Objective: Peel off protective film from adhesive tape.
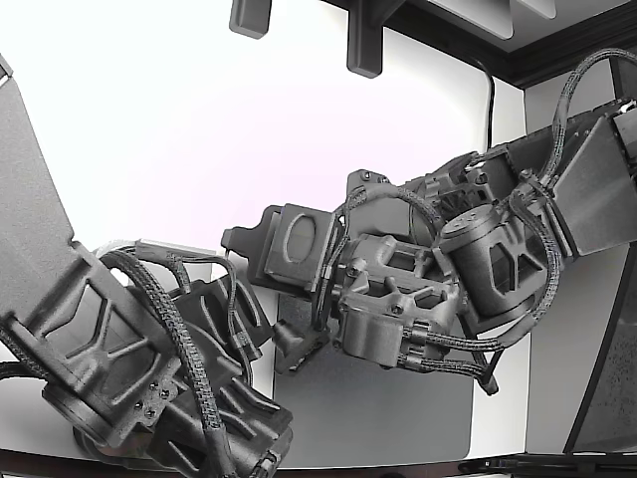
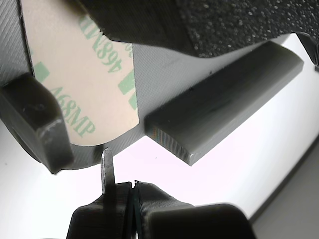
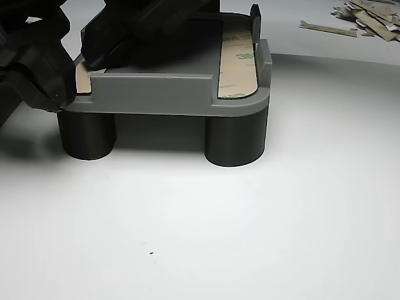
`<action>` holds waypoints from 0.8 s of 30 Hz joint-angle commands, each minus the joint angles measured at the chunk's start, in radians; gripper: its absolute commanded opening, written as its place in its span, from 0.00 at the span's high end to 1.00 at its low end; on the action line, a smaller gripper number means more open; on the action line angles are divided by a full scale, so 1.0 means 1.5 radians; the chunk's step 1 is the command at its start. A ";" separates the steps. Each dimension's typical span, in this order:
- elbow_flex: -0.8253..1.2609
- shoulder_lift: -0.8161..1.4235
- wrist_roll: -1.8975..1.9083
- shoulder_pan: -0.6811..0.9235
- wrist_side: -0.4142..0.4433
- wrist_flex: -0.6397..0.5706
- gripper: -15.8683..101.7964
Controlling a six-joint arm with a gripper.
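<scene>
In the wrist view, the gripper (image 2: pixel 119 186) sat closed, its thin tips pressed together with nothing between them, just below the tan film-covered tape (image 2: pixel 75 84) lying on the grey fixture (image 2: pixel 219 107) at upper left.

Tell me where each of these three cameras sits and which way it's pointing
Exterior view: overhead, looking down on two dark arms above the white table.
Wrist view: on the wrist, very close to the tan film strip on the grey fixture; gripper tips meet below the strip's end.
Other view: low at table level, side-on to the fixture, dark arm parts over it.
Shared: wrist and other views both show fixture and film strips.
</scene>
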 commanded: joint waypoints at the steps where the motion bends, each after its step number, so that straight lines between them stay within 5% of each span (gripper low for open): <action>1: -0.021 0.010 0.001 -0.005 0.003 -0.006 0.96; 24: -0.021 0.008 0.006 -0.003 0.002 -0.007 0.96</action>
